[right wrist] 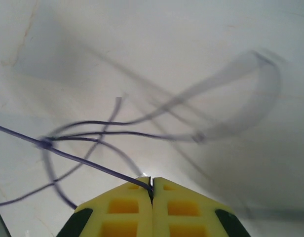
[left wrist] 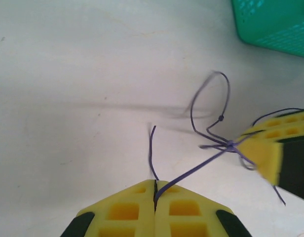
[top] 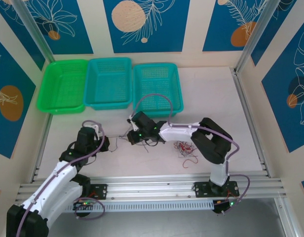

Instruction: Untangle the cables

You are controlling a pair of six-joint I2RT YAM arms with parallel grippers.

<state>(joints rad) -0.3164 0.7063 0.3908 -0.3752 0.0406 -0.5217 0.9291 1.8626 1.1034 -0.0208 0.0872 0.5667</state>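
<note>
L pincer [left wrist: 155, 186] at btm centre, yellow pads pressed together w/ a dark wire [left wrist: 191, 172] pinched between the tips. Wire runs up-right to a small knot [left wrist: 231, 144] just beside R pincer [left wrist: 264, 150], whose yellow pad enters from right edge. Above the knot a blurred loop arcs up. One short free end curls up from L tips. White worktop [left wrist: 68, 74] beneath, teal basket [left wrist: 275, 24] corner top right.

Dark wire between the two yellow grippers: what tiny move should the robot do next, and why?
Probably open the right gripper rather than pull. It and the left gripper are both shut on the dark wire, which runs taut between them, with a small knot and loose loops beside the right fingers. More pulling would likely tighten that knot.
</note>
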